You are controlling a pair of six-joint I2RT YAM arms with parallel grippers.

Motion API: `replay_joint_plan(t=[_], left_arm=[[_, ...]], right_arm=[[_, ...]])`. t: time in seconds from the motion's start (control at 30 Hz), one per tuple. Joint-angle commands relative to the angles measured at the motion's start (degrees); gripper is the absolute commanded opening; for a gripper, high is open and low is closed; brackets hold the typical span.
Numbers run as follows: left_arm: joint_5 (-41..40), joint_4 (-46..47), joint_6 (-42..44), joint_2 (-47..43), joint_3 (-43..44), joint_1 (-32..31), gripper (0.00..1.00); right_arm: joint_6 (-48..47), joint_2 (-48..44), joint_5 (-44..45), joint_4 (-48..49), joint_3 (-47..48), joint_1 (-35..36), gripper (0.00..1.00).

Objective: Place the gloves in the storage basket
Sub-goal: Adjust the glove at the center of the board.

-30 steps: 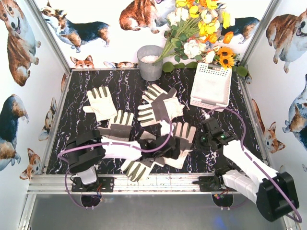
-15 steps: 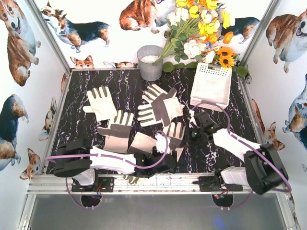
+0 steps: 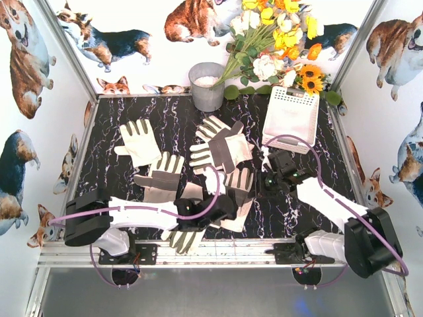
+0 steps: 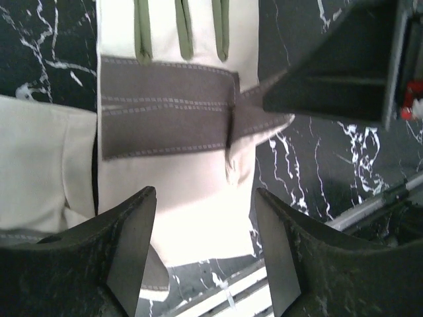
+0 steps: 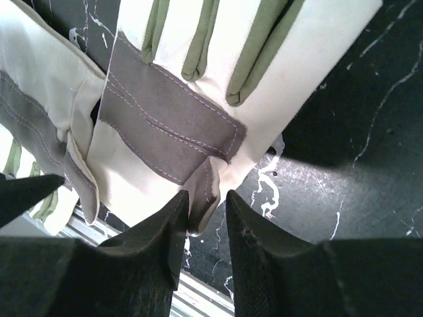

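Here, the right claw (image 5: 206, 198) is open around the edge of a glove (image 5: 175, 112), apparently to carry it to the basket (image 3: 294, 96) standing at the far right corner of the tabletop (image 3: 172, 112). The left claw (image 4: 205, 195) hangs spread wide over the same glove, seemingly lining up its own pick. More gloves (image 3: 139, 142) lie scattered mid-tabletop.
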Motion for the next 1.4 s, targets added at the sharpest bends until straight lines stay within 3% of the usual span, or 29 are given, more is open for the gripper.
replay_joint_plan(t=[0.0,0.17,0.27,0.37,0.7,0.97,1.2,1.37], left_arm=[[3.00,4.34,5.20,0.71,-0.25,2.88,0.54],[4.36,3.61,6.44,4.58,0.89,4.70,0.45],[4.06,1.52,6.76,6.98,2.13,4.70,0.44],[6.89,4.32,6.94,9.39,1.88,4.61,0.43],[7.81,7.35,2.37,16.43,3.59,-1.33,0.41],[3.54,8.09,-6.79,16.79,2.82,-7.88,0.41],[0.04,6.11,-10.26,14.91,2.57,-9.64,0.41],[-3.52,2.06,-8.43,8.13,2.37,-9.57,0.53]], right_arm=[[3.10,-4.34,2.75,0.58,-1.51,0.13,0.31],[5.29,-6.70,2.90,1.73,-3.57,0.13,0.16],[5.67,-6.92,3.43,2.01,-3.96,0.13,0.05],[5.16,-6.74,3.73,3.19,-4.41,0.13,0.00],[2.18,-4.98,2.44,7.50,-4.55,0.13,0.00],[0.53,1.48,0.80,11.12,-2.42,0.13,0.00],[-0.18,3.06,-0.08,11.10,-1.15,0.13,0.01],[-0.20,-3.06,0.83,8.54,-1.81,0.13,0.26]])
